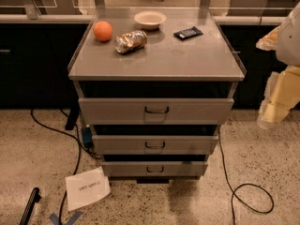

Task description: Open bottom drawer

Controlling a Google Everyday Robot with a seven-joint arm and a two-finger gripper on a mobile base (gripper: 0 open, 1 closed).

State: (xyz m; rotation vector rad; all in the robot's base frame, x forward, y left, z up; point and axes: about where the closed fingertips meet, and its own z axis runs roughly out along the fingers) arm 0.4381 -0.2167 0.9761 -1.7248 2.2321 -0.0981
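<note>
The bottom drawer [126, 168] is the lowest of 3 in the cabinet [154, 62], just above the floor, with its handle [155, 169] at the centre. The gripper [276, 102] hangs at the far right, well apart from it. I cannot tell whether it is open or closed.

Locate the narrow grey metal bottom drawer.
In camera view, the bottom drawer sits low centre, under the mid-sized grey drawer; the gripper hangs at the right edge.

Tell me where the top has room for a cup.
The front half of the top is bare, in front of the can and packet. The back is crowded: orange, bowl. The gripper hangs right of the drawers.
</note>
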